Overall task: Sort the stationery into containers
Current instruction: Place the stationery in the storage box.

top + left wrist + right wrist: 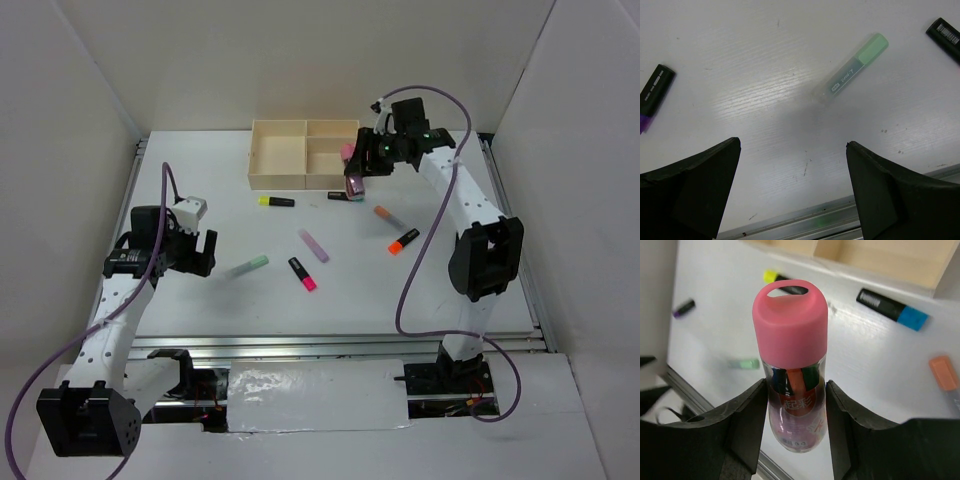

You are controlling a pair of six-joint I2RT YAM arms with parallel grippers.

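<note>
Top view: the beige tray sits in the upper middle of the frame. At its lower right corner the right gripper is clamped on a pink-capped clear tube. I cannot tell from here whether the tube hangs over a compartment or just outside the wall. Loose on the table in the middle of the frame lie a yellow-ended marker, a blue-ended marker, a lilac marker and others. At middle left the left gripper hovers just left of the mint marker.

Left wrist view: the left gripper stands wide, with nothing between its fingers. The mint marker lies tilted in the upper right of centre, ahead of the jaws and apart from them. A purple-ended marker is at the left edge.

Right wrist view: the right gripper squeezes the tube's clear body from both sides, below the pink cap, and the tube is upright. The tray runs along the top edge, beyond the blue-ended marker.

The step in hand looks like delivering the tube. Next, it should go fully over a compartment, come down, and the jaws should part. For the left arm, the call is to move forward, turn to straddle the mint marker across its width, and descend
</note>
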